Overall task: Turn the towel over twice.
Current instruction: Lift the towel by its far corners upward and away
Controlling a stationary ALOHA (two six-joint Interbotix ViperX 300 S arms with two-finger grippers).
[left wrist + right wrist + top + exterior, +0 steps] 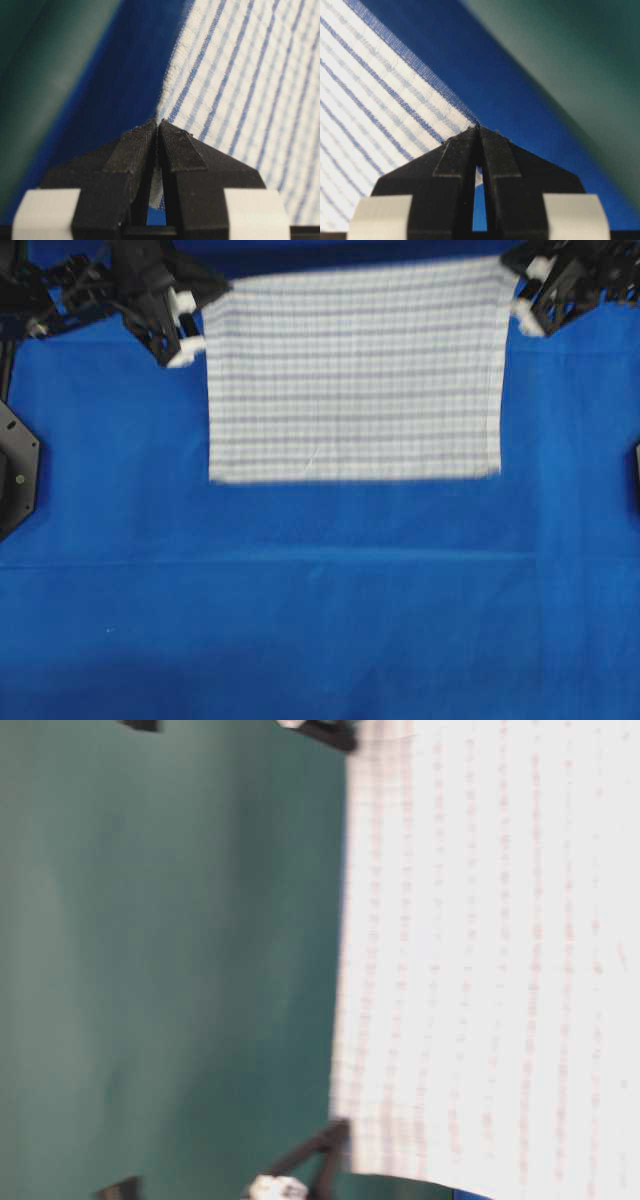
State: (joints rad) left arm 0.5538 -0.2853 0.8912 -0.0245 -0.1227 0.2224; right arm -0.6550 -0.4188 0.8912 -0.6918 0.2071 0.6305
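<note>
Left gripper [190, 335] upper left of overhead frame, pinching towel [350, 380] corner; right gripper [522, 302] upper right, pinching opposite corner; towel hangs over blue sheet [300, 620].

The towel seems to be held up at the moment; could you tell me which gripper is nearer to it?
Neither: both grip it. The left gripper is shut on one top corner of the towel, and the right gripper is shut on the opposite top corner, so they are level.
</note>
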